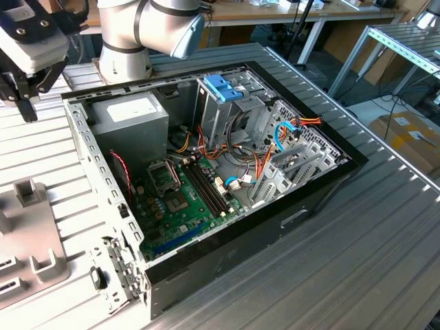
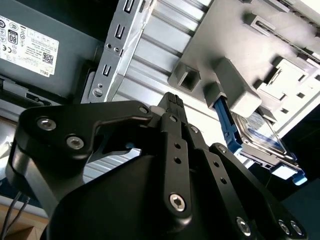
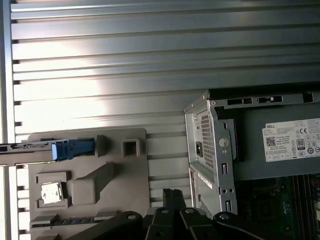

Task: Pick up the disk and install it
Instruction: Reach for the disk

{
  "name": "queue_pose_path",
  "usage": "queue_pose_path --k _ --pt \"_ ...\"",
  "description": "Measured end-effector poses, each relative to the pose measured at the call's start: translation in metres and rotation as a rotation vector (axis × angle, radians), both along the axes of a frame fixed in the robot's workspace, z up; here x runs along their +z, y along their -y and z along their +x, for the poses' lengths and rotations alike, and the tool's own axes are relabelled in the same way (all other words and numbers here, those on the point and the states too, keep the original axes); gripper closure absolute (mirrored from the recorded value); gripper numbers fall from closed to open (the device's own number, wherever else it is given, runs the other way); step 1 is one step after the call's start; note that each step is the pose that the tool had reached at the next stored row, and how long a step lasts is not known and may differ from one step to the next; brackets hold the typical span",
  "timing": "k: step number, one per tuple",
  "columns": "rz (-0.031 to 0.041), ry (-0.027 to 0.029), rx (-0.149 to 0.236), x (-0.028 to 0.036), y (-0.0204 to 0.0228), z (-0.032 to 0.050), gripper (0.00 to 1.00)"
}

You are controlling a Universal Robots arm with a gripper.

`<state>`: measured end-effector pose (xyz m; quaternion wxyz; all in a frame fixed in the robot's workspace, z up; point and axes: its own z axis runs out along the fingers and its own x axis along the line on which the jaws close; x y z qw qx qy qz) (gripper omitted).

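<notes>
My end effector (image 2: 172, 102) hangs above the ribbed tabletop (image 3: 150, 50), just outside the corner of the open computer case (image 1: 227, 254) where the power supply (image 3: 250, 160) sits. Its pads look pressed together with nothing between them, so I am clenched on empty air. The disk (image 2: 260, 132) is not in my hold: it stands on its thin edge in a slot of the grey holder (image 3: 125, 200), which lies on the tabletop beside the case. From me the disk lies across that holder, on the side away from the case, well apart from my tips. Its long axis runs along the tabletop's ribs. In the first wrist view I meet it edge-on, a thin silver line with a blue rail (image 3: 75, 149) that ends just beside one of the holder's raised blocks. In the second wrist view its labelled face shows. I judge the pick not yet begun. Any grasp would have to close across the disk's thin side, at right angles to the ribs.
</notes>
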<state>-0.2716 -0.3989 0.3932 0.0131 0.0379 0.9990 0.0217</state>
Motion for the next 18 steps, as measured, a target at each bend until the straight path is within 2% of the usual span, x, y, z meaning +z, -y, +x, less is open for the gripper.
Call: queue_pose_path --k 6,18 --pt "0.0000 -0.0001 0.000 0.0000 0.0000 -0.0095 0.89" --pt "0.0000 0.0000 0.000 0.0000 0.0000 -0.0224 0.89"
